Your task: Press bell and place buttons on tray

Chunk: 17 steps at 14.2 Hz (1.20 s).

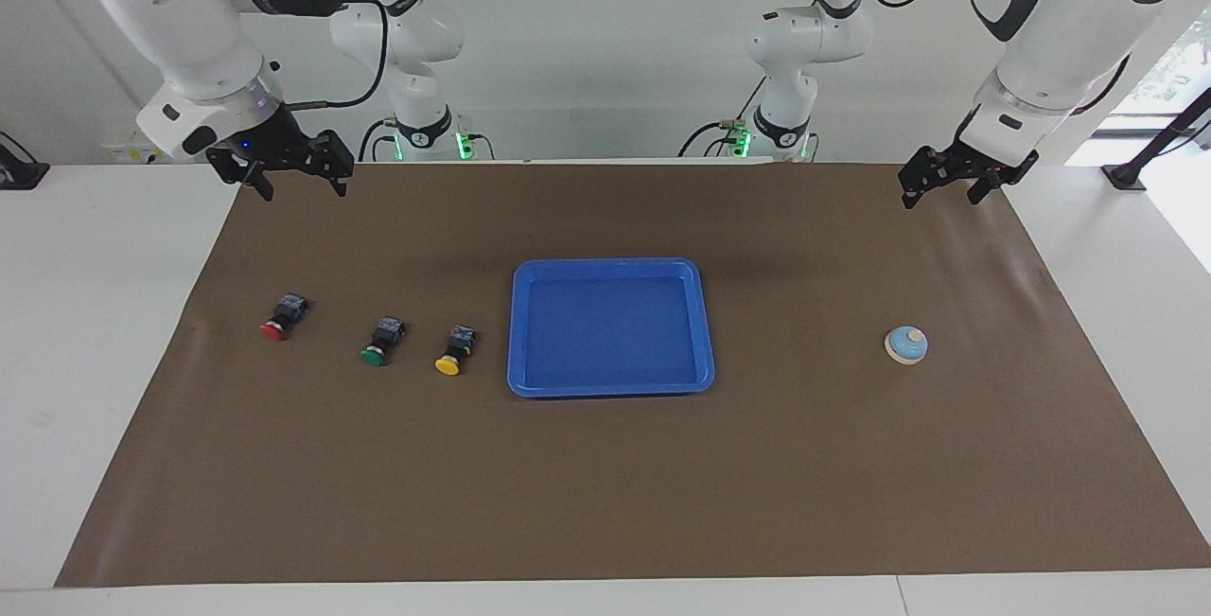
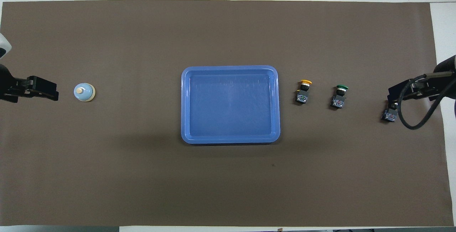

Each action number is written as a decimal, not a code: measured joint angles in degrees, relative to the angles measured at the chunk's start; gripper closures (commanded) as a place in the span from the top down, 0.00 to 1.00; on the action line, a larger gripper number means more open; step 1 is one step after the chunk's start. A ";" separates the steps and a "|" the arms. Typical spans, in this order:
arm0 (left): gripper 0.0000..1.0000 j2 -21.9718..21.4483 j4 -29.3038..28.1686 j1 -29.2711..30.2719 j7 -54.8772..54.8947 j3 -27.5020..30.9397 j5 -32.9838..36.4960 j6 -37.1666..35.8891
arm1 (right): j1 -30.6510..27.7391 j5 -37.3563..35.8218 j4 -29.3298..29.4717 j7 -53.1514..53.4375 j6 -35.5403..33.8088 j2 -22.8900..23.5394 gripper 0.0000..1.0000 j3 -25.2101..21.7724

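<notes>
The blue tray [image 1: 610,266] lies empty at the middle of the brown mat; it also shows in the overhead view [image 2: 229,68]. The yellow button [image 1: 455,349], green button [image 1: 382,342] and red button [image 1: 282,316] lie in a row from the tray toward the right arm's end. The bell [image 1: 906,344] stands toward the left arm's end. My right gripper [image 1: 301,183] is open, up in the air over the mat, apart from the buttons. My left gripper [image 1: 941,195] is open, up in the air, apart from the bell. In the overhead view the right gripper [image 2: 392,94] covers the red button's [image 2: 389,115] cap.
The brown mat [image 1: 605,484] covers most of the white table [image 1: 95,313]. In the overhead view the bell [image 2: 84,92] sits beside the left gripper [image 2: 53,92], and the yellow button [image 2: 304,91] and green button [image 2: 339,96] lie beside the tray.
</notes>
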 measured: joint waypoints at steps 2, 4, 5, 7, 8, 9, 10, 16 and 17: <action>1.00 0.00 0.00 0.00 0.00 0.00 0.00 0.10 | 0.00 0.00 0.00 0.00 0.00 0.00 1.00 0.00; 1.00 0.00 0.00 0.00 0.00 0.00 0.00 0.12 | 0.00 0.00 0.00 0.00 0.00 0.00 1.00 0.00; 1.00 0.00 0.00 0.00 0.00 0.00 -0.01 0.24 | 0.00 0.00 0.00 0.00 0.00 0.00 1.00 0.00; 1.00 0.00 0.00 0.00 0.00 -0.01 -0.02 1.16 | 0.00 0.00 0.00 0.00 0.00 0.00 1.00 0.00; 1.00 0.00 0.00 0.00 0.00 -0.02 -0.03 1.49 | 0.00 0.00 0.00 0.00 0.00 0.00 1.00 0.00; 0.63 0.00 -0.01 0.00 0.00 -0.03 -0.03 1.73 | 0.00 0.00 0.00 0.00 0.00 0.00 1.00 0.00; 0.24 0.00 -0.01 0.00 0.00 -0.02 -0.03 1.99 | 0.00 0.00 0.00 0.00 0.00 0.00 1.00 0.00; 0.00 0.04 -0.24 1.19 -0.73 0.15 -0.03 3.47 | 0.00 0.00 0.00 0.00 0.00 0.00 1.00 0.00; 0.00 0.12 -0.55 2.22 -0.70 0.23 -0.03 4.35 | 0.00 0.00 0.00 0.00 0.00 0.00 1.00 0.00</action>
